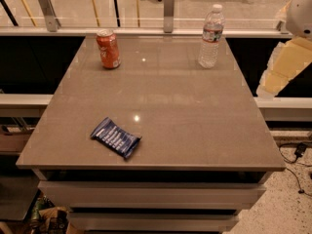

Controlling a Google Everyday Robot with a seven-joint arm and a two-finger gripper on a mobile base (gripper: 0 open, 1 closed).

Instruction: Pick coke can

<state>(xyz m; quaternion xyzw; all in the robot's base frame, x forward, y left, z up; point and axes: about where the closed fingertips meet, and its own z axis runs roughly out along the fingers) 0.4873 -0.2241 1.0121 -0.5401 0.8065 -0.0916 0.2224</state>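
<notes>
The coke can (107, 48) stands upright at the far left of the grey table (195, 116). It is red-orange with a silver top. Only cream and white parts of my gripper (285, 67) show at the right edge, beyond the table's right side and far from the can. My gripper is partly out of view past that edge. Nothing touches the can.
A clear plastic water bottle (211, 37) stands upright at the far right of the table. A flat blue snack packet (115, 137) lies near the front left. A glass railing with metal posts (168, 6) runs behind the table. Cables (295, 152) lie on the floor at the right.
</notes>
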